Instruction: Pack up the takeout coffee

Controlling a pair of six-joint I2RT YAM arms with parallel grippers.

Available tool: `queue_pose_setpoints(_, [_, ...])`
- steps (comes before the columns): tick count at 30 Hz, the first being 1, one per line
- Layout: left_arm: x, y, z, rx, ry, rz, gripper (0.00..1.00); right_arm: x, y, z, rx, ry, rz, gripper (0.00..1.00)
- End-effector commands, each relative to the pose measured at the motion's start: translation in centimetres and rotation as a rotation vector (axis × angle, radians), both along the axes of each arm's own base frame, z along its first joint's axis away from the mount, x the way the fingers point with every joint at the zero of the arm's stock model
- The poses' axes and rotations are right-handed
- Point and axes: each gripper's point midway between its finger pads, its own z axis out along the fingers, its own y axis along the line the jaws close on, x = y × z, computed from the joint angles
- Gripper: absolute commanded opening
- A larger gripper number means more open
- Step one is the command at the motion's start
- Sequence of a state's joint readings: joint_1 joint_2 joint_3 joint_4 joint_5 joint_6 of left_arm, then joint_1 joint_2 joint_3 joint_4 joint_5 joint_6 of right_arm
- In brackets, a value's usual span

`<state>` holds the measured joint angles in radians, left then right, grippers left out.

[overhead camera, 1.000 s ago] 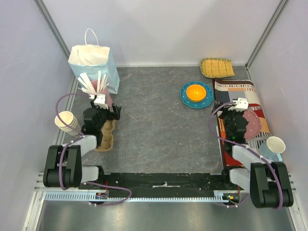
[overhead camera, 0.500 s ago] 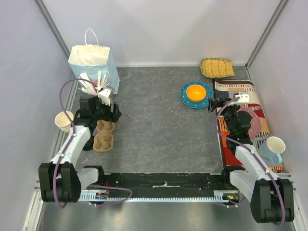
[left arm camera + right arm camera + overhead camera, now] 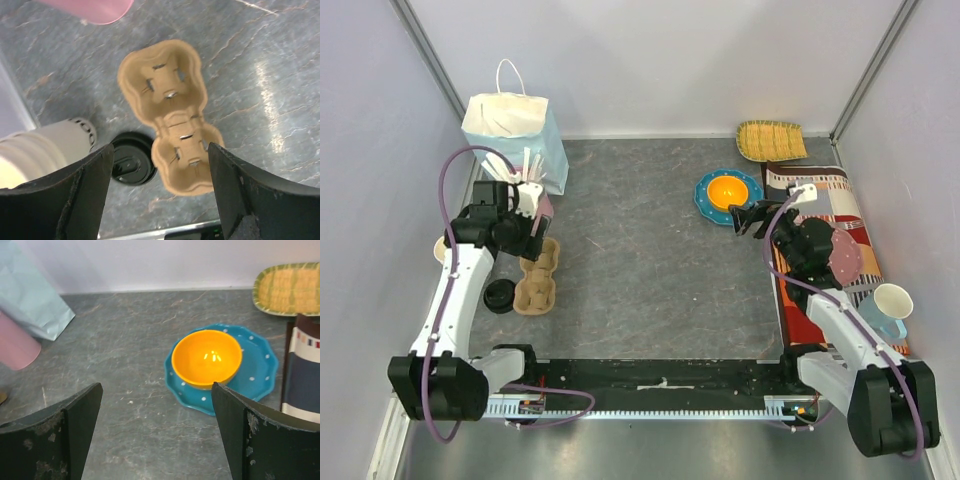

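Observation:
A loose black lid lies at the left, beside a brown cardboard cup carrier (image 3: 538,275). In the left wrist view the black lid (image 3: 131,164) lies left of the carrier (image 3: 170,110), whose two wells are empty. My left gripper (image 3: 523,232) is raised above the carrier and is open and empty (image 3: 160,147). My right gripper (image 3: 748,217) is open and empty (image 3: 156,386), hovering next to the orange bowl (image 3: 206,357).
A pale blue paper bag (image 3: 515,130) stands at the back left, with a pink cup of white sticks (image 3: 535,195) in front. Stacked cream cups (image 3: 45,150) sit left of the black lid. The bowl sits on a blue plate (image 3: 752,205). A patterned mat (image 3: 820,190), woven tray (image 3: 770,140) and pink plate (image 3: 842,255) are on the right.
My left arm has risen and swung back to the left, uncovering the loose black lid. My right gripper has moved forward and left toward the orange bowl.

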<state>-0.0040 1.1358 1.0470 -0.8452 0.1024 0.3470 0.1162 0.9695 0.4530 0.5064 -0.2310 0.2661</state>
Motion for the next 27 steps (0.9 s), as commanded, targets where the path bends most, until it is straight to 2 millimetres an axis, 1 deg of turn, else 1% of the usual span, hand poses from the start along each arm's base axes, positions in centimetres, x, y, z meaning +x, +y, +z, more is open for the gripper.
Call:
queue_pose_setpoints(1, [-1.5,3.0,4.2,0.152,-0.013,0.059,0.83,0.2,2.8,1.6,0.018,-0.014,0.116,0.98])
queue_pose_setpoints(3, [-2.2,3.7,4.9,0.190,-0.004,0.069,0.82,0.3,3.6,1.7,0.017,-0.008,0.145,0.98])
queue_pose_setpoints(4, [-2.3,3.9,5.3,0.203,-0.008,0.068,0.82,0.3,4.1,1.2,0.009,0.003,0.160,0.98])
queue_pose_setpoints(6, [-2.9,4.5,5.6,0.249,-0.001,0.057,0.82,0.4,4.8,0.9,-0.006,0.017,0.179,0.98])
queue_pose_setpoints(7, [-3.1,5.1,5.6,0.283,0.003,0.065,0.82,0.3,5.3,0.8,-0.018,0.019,0.195,0.98])
queue_pose_setpoints(9, [-3.4,6.9,5.6,0.333,0.013,0.089,0.82,0.5,5.9,0.9,-0.038,0.031,0.205,0.98])
queue_pose_setpoints(10, [-3.5,7.5,5.6,0.344,0.019,0.095,0.82,0.4,6.5,0.9,-0.048,0.034,0.220,0.98])
queue_pose_setpoints(11, [-3.5,7.8,5.7,0.359,0.023,0.068,0.83,0.5,6.8,1.3,-0.066,0.028,0.229,0.98])
queue_pose_setpoints(12, [-3.6,8.6,5.6,0.358,0.037,0.077,0.86,0.6,7.2,1.3,-0.075,0.032,0.238,0.98])
queue_pose_setpoints(13, [-3.4,8.5,5.5,0.345,0.040,0.058,0.87,0.5,7.6,1.5,-0.081,0.029,0.249,0.98])
queue_pose_setpoints(14, [-3.3,8.8,5.4,0.353,0.051,0.033,0.88,0.7,7.7,1.8,-0.092,0.025,0.249,0.98])
queue_pose_setpoints(15, [-3.1,9.4,4.9,0.350,0.074,0.039,0.89,0.8,7.9,1.7,-0.100,0.031,0.251,0.98])
queue_pose_setpoints(16, [-3.0,9.5,4.6,0.342,0.085,0.030,0.89,0.9,8.2,2.1,-0.106,0.022,0.254,0.98])
queue_pose_setpoints(18, [-2.9,10.3,3.9,0.336,0.114,0.024,0.89,1.0,8.3,1.7,-0.129,0.041,0.253,0.98])
queue_pose_setpoints(19, [-2.7,10.2,3.9,0.319,0.109,0.015,0.89,0.9,8.6,1.6,-0.137,0.045,0.260,0.98])
queue_pose_setpoints(21, [-2.6,10.9,3.6,0.312,0.115,0.026,0.89,0.9,8.7,1.7,-0.156,0.044,0.257,0.98])
queue_pose_setpoints(23, [-2.3,11.1,3.4,0.305,0.114,0.018,0.87,0.9,9.0,1.6,-0.167,0.048,0.258,0.98])
queue_pose_setpoints(26, [-2.1,12.0,3.3,0.312,0.119,0.034,0.74,0.8,9.0,1.4,-0.182,0.048,0.253,0.98])
queue_pose_setpoints(27, [-2.1,12.3,3.3,0.316,0.122,0.043,0.67,0.8,9.1,1.3,-0.186,0.049,0.255,0.98])
